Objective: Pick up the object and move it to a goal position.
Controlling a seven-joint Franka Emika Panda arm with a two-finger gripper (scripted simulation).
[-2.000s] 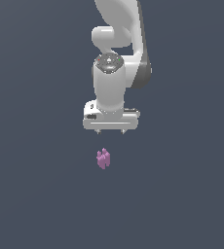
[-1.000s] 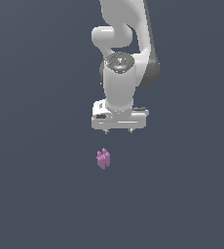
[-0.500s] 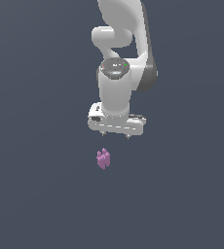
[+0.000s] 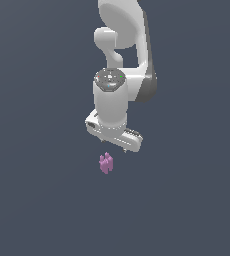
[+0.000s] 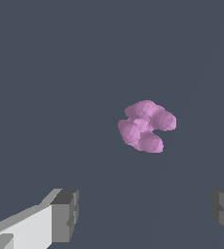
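The object point(image 4: 106, 163) is a tiny pink-purple blocky piece with a stepped top, lying on the dark grey floor. In the wrist view the object point(image 5: 145, 126) shows as a cluster of rounded lobes. My white gripper point(image 4: 116, 147) hangs just above it, slightly toward the exterior view's right, rotated at an angle. Its fingers point(image 5: 65, 215) stand wide apart with nothing between them, so the gripper point(image 5: 145, 211) is open. The object lies beyond the fingertips, untouched.
The plain dark grey floor point(image 4: 42, 200) spreads in every direction with nothing else on it. The white arm point(image 4: 122, 45) rises behind the gripper toward the top of the exterior view.
The gripper has come down closer to the object and its hand has turned about its vertical axis, now sitting slanted. The object has not moved.
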